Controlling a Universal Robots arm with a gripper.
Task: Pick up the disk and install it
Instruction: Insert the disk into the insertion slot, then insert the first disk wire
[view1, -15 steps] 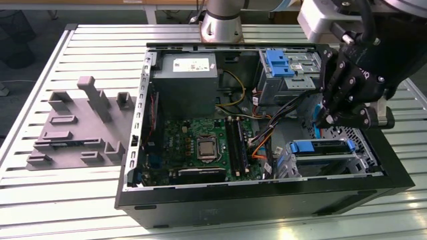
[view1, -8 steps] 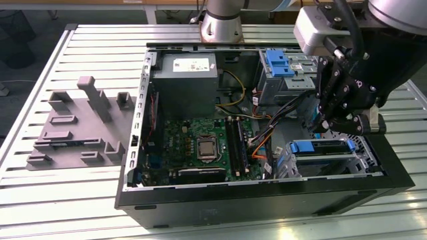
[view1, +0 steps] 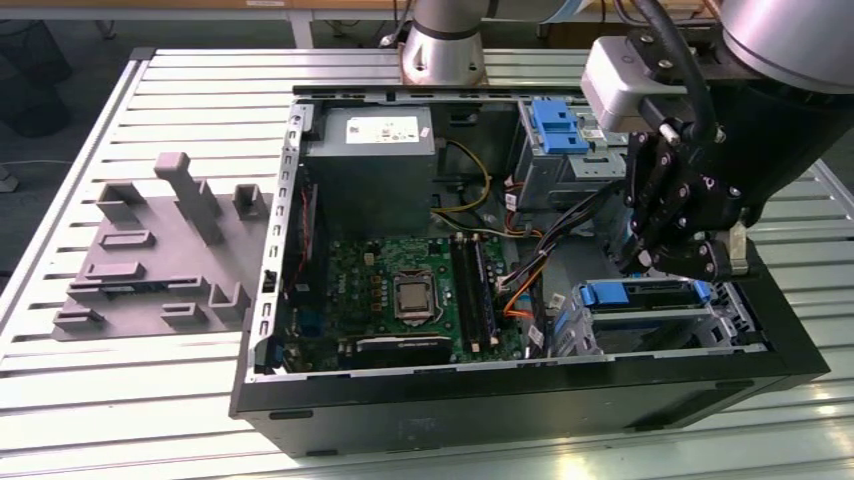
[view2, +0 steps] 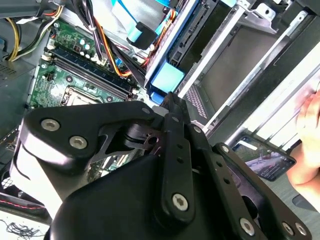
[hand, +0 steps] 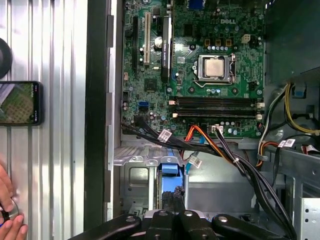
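Note:
The disk (view1: 638, 295) sits in the drive cage at the front corner of the open computer case (view1: 534, 390), on the exterior view's right. Its blue rail and end tab show in both wrist views (view2: 167, 77) (hand: 170, 170); most of its metal body is hidden by the cage. My gripper (view1: 638, 262) hangs just above that blue end. The fingers are together, and in both wrist views the gripper (view2: 170, 100) (hand: 172, 197) has its tips right at the blue tab. Whether they touch it I cannot tell.
Bundled cables (hand: 220, 145) run beside the cage, past the motherboard (view1: 400, 290) and the power supply (view1: 367, 160). Another blue bracket (view1: 554, 125) stands in the rear bay. A grey fixture plate (view1: 147, 250) lies on the slatted table. A phone (hand: 20, 102) and a person's hand (hand: 7, 210) rest beside the case.

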